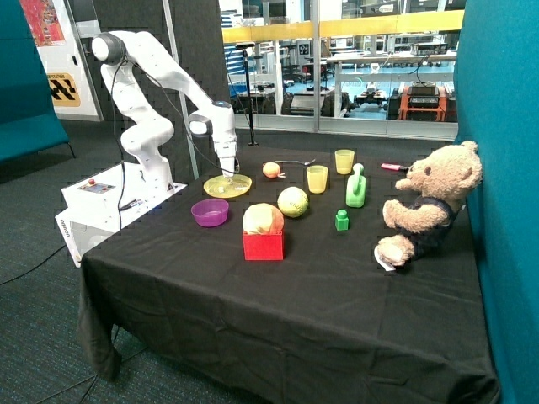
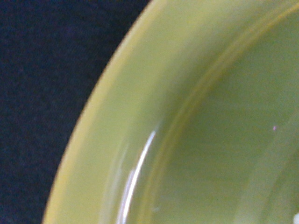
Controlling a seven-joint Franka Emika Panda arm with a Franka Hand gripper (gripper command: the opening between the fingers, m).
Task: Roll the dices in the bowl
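The purple bowl stands on the black cloth near the table's edge on the robot's side, and I see nothing in it from here. My gripper is down over the flat yellow plate, just behind the bowl, very close to the plate's surface. The wrist view shows only the plate's rim and inner surface against the black cloth. A tiny whitish bit lies on the plate at the edge of that view; I cannot tell whether it is a dice. No dice show clearly in the outside view.
A yellow-green ball and a red box with a round fruit on it lie beside the bowl. Two yellow cups, a green watering can, a green block and a teddy bear are farther along.
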